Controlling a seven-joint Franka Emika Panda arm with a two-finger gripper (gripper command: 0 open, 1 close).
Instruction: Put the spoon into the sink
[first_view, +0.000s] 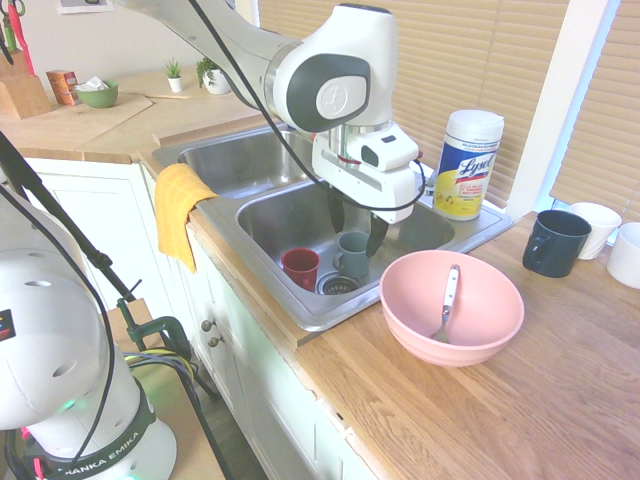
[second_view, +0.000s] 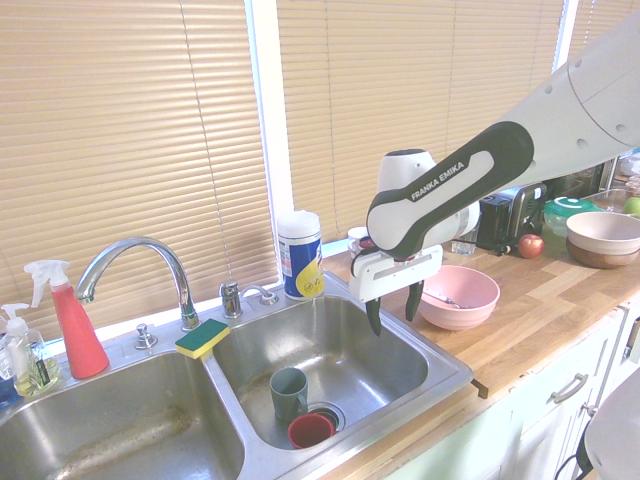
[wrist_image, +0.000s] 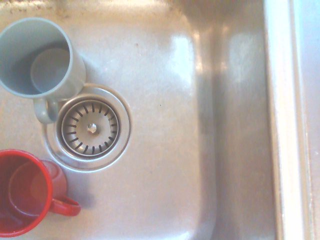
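- Right now the spoon (first_view: 447, 301) is lying inside the pink bowl (first_view: 490, 340), on the wooden countertop (first_view: 520, 420) just beside the sink (first_view: 300, 305), not yet in a basin.
- Its long axis is running across the bowl: the white handle is leaning up toward the rim on the side facing the wipes canister (first_view: 467, 163), while the silvery bowl end is resting low on the pink floor on the opposite side.
- Seen from the second exterior view, the spoon (second_view: 448, 297) is showing only as a thin sliver inside the pink bowl (second_view: 458, 297), so its tilt is better judged from the first exterior view.
- The gripper (first_view: 357, 222) is hanging over the sink basin that adjoins the pink bowl, pointing straight down, its dark fingers spread apart and holding nothing.
- Relative to the pink bowl, the gripper is standing off to the sink side and above the rim's height, with the sink's edge and a strip of counter lying between them.
- Judging from this, the coming move is calling for a sideways travel from over the basin to over the pink bowl, then a descent with the fingers straddling the slim handle across its width.
- Below the gripper, the wrist view is showing the drain strainer (wrist_image: 90, 128), with a grey-green cup (wrist_image: 37, 57) and a red cup (wrist_image: 25, 192) standing just beside it, both well apart from the spoon.
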